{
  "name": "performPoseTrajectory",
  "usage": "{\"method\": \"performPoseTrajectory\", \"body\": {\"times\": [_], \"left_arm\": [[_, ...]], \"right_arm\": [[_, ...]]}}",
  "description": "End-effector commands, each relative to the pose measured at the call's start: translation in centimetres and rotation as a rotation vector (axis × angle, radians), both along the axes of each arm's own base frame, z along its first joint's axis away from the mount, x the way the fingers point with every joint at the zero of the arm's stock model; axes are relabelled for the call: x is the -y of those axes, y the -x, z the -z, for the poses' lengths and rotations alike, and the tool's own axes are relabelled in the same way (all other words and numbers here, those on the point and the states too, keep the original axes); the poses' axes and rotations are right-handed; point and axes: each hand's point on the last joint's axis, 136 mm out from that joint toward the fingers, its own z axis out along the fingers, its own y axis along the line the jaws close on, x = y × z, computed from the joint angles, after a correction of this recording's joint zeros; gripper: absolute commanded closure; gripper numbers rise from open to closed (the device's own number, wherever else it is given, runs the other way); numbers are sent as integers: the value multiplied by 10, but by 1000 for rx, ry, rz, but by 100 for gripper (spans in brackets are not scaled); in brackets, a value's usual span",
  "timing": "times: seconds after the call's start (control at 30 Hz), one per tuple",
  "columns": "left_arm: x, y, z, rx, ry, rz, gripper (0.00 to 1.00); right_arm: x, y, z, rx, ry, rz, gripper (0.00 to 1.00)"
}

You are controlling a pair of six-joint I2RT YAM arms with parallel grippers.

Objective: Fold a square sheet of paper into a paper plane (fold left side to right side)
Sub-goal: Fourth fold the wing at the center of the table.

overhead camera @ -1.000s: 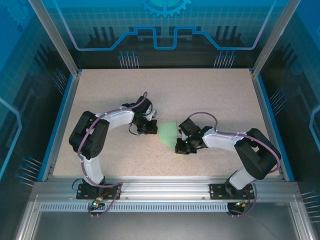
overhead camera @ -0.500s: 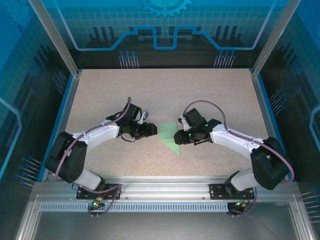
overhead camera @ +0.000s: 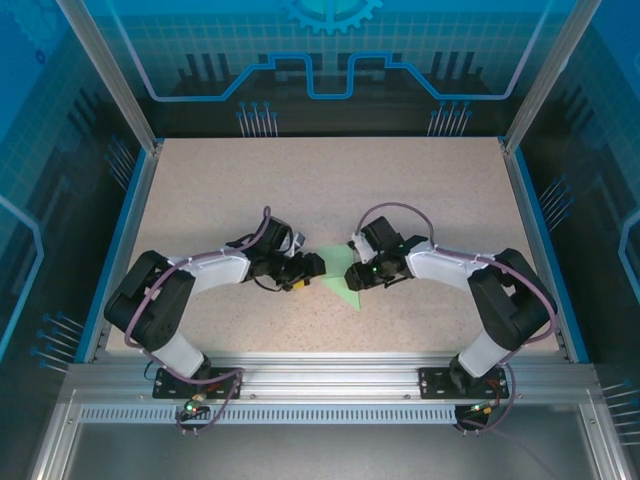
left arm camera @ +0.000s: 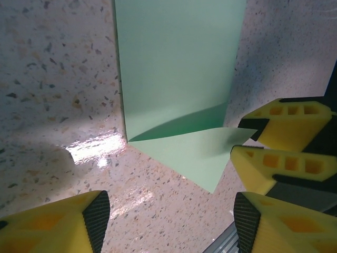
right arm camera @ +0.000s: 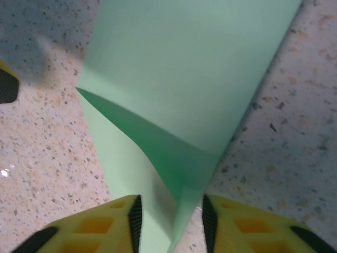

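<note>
Pale mint-green, matte, unmarked: the sheet of paper [overhead camera: 338,282] lies on the speckled table [overhead camera: 420,200], about mid-table, in the gap between the ends of the two arms. Overhead: left gripper [overhead camera: 311,268] at the sheet's left edge, right gripper [overhead camera: 352,277] at its right edge, facing each other across it, both low over the tabletop. From above the sheet reads as a narrow shape tapering to a point on the near side. Left wrist view: sheet [left arm camera: 174,63] lies ahead of the left gripper [left arm camera: 171,221] and clear of its fingers [left arm camera: 89,219], which are spread wide with bare table between them; nothing held. One corner of the sheet is turned over as a triangular flap, raised a little off the layer below, with shadow under it. The flap's tip points into the narrow gap between the yellow fingers of the right gripper [left arm camera: 238,139] at the right of that view. Right wrist view: sheet [right arm camera: 195,79] runs away from the right gripper [right arm camera: 171,216], and the lifted flap's corner comes down between the two dark pads [right arm camera: 135,216]. Pads stand partly apart, around the paper's corner, not pressed shut on it. The lower layer passes toward the left-hand finger in that view; contact there cannot be told. A fingertip of the left gripper [right arm camera: 6,84] shows beside the sheet's edge, off the paper, over the table.
</note>
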Motion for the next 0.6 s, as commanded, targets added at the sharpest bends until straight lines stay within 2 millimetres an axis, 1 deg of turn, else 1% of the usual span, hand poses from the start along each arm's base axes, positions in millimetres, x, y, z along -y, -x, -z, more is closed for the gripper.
{"method": "performPoseTrajectory", "body": {"times": [0.0,0.1,0.17,0.33,0.57], "left_arm": [[11,-3,-3,-2,31,20,33],[15,-4,-1,-12,29,28,32],[17,-3,1,-17,25,34,32],[24,-4,3,-24,28,49,32],[36,-7,5,-32,33,74,35]], "right_arm": [[-11,-18,-14,36,-62,-9,72],[-6,-20,-13,31,-47,3,82],[-2,-19,-14,34,-42,10,87],[4,-17,-13,32,-33,23,92],[7,-17,-12,26,-29,32,93]]}}
